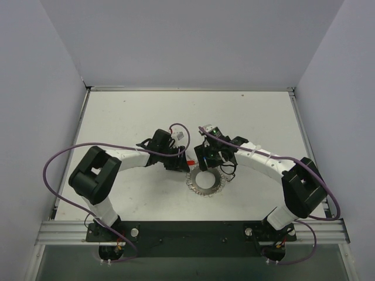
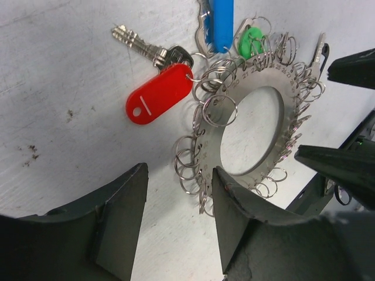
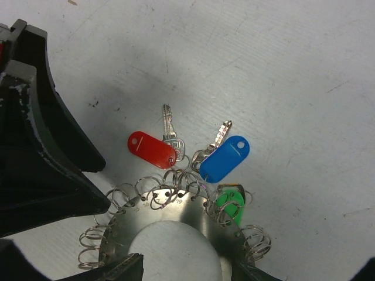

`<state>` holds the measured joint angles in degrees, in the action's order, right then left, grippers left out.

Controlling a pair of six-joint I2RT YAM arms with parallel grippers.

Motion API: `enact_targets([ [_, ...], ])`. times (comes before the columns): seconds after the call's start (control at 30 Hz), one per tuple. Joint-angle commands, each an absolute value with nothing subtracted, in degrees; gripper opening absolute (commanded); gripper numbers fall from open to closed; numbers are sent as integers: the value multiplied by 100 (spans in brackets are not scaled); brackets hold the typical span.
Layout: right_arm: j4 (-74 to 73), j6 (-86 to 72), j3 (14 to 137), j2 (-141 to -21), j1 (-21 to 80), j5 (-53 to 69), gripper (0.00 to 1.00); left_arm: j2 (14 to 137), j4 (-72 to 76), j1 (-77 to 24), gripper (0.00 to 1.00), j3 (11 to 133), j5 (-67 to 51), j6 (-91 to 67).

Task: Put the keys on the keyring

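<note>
Three-way fan at far rim of keyring [image 2: 212,153]: red-tagged key [image 2: 159,93], blue-tagged key [image 3: 224,158], green tag [image 3: 228,202]. We see keyring flat on tabletop [image 1: 129,117], mid-width: steel disc, big central hole, small split loops all round rim. Red one seems hooked to rim loop; blue just beside it; green overlaps rim, attachment unclear. Left claw [image 2: 180,175] low at ring's left edge, fingers apart, nothing pinched. Right claw [image 2: 316,111] above middle of far rim, fingers likewise spread, gripping nothing.
</note>
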<state>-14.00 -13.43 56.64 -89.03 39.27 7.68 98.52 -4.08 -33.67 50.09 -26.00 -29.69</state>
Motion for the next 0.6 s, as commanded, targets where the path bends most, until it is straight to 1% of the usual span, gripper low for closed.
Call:
enact_targets([
  [0.0, -1512, -1406, 5695, -8736, 3973, 571, 60, 10168, 138, -3393, 57, 5203, -2654, -3041],
  [0.47, -1564, -1424, 5678, -8622, 3981, 352, 60, 10793, 422, -3393, 42, 5511, -2760, -2997],
  [0.57, -1573, -1424, 5660, -8596, 3973, 317, 60, 10854, 457, -3393, 35, 5537, -2865, -3006],
])
